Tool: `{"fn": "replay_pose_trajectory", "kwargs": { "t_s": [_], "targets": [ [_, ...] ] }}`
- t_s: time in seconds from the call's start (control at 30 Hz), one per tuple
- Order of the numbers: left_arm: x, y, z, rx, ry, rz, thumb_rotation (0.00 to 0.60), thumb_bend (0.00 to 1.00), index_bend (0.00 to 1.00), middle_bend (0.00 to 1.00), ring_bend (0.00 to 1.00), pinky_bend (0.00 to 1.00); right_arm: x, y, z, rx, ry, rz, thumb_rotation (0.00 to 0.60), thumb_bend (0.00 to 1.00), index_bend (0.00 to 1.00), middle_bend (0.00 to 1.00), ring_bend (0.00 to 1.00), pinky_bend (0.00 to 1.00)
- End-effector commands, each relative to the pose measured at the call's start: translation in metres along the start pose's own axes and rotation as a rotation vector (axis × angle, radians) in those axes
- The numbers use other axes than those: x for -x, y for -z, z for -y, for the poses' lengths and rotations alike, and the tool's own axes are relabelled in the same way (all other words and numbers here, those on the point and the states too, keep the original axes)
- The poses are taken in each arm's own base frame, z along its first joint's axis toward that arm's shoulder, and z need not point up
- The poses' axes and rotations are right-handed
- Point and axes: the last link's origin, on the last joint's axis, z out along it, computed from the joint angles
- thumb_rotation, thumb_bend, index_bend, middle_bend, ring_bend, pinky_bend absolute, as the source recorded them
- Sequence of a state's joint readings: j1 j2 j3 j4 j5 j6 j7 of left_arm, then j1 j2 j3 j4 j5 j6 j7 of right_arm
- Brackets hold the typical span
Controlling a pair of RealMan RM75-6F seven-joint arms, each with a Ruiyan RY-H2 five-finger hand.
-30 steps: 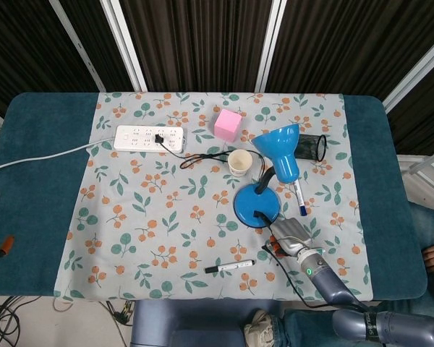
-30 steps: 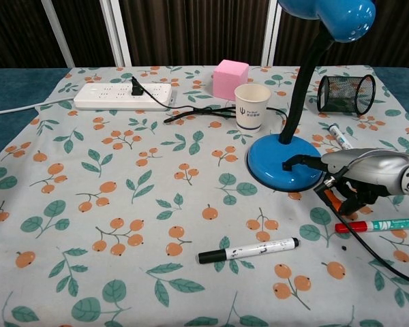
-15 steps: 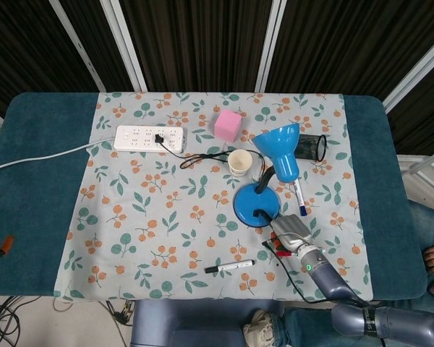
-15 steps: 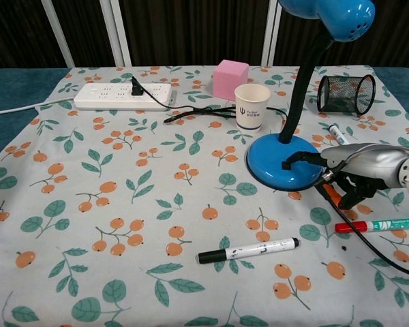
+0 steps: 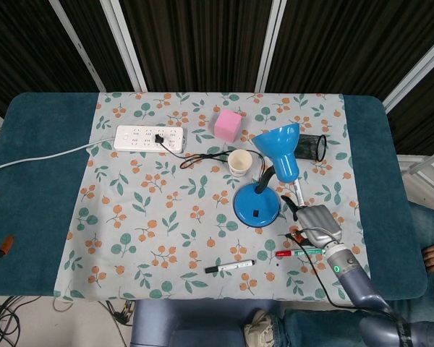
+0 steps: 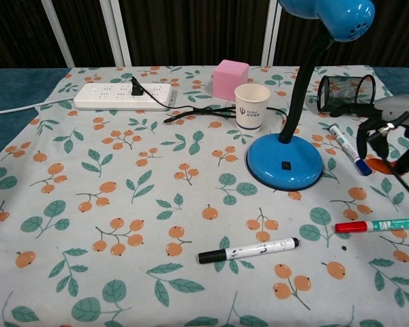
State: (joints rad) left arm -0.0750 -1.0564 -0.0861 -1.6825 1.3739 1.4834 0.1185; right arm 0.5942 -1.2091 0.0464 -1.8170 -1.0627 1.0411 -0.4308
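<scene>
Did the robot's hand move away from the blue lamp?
Yes. The right hand was touching the front of the blue lamp's base a second ago; now it sits off to that base's right, apart from it, near the blue-capped marker.

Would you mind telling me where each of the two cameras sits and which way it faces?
Head view: high above the near edge, looking steeply down on the whole table; the right hand and forearm show at lower right.
Chest view: low at the near edge, looking across the floral cloth; only the right hand shows, at the right edge.
Both share the blue lamp, paper cup and black marker.
</scene>
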Motion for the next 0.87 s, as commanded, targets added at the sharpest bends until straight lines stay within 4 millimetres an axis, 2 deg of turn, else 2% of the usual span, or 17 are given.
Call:
{"fn": "replay_pose_trajectory", "kwargs": {
  "t_s": [0.03, 0.13, 0.27, 0.3, 0.37, 0.4, 0.43, 0.6, 0.87],
  "targets": [
    [-0.001, 0.001, 0.000, -0.001, 0.000, -0.002, 0.600, 0.28, 0.07, 0.06, 0.00, 0.07, -0.003, 0.024, -0.014, 0.026, -0.001, -0.066, 0.600, 0.38, 0.00, 0.35, 0.37, 1.00],
    [-0.001, 0.001, 0.000, -0.002, 0.001, -0.003, 0.600, 0.28, 0.07, 0.06, 0.00, 0.07, -0.004, 0.045, -0.030, 0.054, -0.008, -0.143, 0.600, 0.36, 0.00, 0.30, 0.31, 1.00],
    [0.000, 0.002, -0.002, 0.007, 0.000, 0.002, 0.600, 0.28, 0.07, 0.06, 0.00, 0.07, 0.004, 0.079, -0.050, 0.093, -0.014, -0.207, 0.600, 0.33, 0.00, 0.17, 0.18, 0.99],
    [0.000, 0.002, -0.003, 0.010, 0.000, 0.003, 0.600, 0.28, 0.07, 0.06, 0.00, 0.07, 0.007, 0.086, -0.054, 0.104, -0.017, -0.216, 0.600, 0.33, 0.00, 0.15, 0.16, 0.89],
    [0.000, 0.003, -0.004, 0.015, 0.002, 0.003, 0.600, 0.28, 0.07, 0.06, 0.00, 0.07, 0.016, 0.104, -0.065, 0.141, -0.035, -0.229, 0.600, 0.32, 0.00, 0.11, 0.12, 0.35],
    [0.000, 0.003, -0.004, 0.015, 0.002, 0.002, 0.600, 0.28, 0.07, 0.06, 0.00, 0.07, 0.020, 0.112, -0.071, 0.155, -0.047, -0.240, 0.600, 0.32, 0.00, 0.10, 0.12, 0.17],
    [0.000, 0.003, -0.004, 0.015, 0.001, 0.002, 0.600, 0.28, 0.07, 0.06, 0.00, 0.07, 0.023, 0.117, -0.075, 0.166, -0.054, -0.250, 0.600, 0.32, 0.00, 0.09, 0.11, 0.04],
    [0.000, 0.003, -0.004, 0.012, -0.003, 0.006, 0.600, 0.28, 0.07, 0.06, 0.00, 0.07, 0.031, 0.134, -0.096, 0.217, -0.024, -0.294, 0.600, 0.32, 0.00, 0.08, 0.11, 0.02],
    [0.006, 0.003, -0.009, 0.027, -0.026, 0.019, 0.600, 0.28, 0.07, 0.05, 0.00, 0.07, 0.024, 0.133, -0.113, 0.265, 0.022, -0.360, 0.600, 0.32, 0.00, 0.06, 0.07, 0.01]
  ]
}}
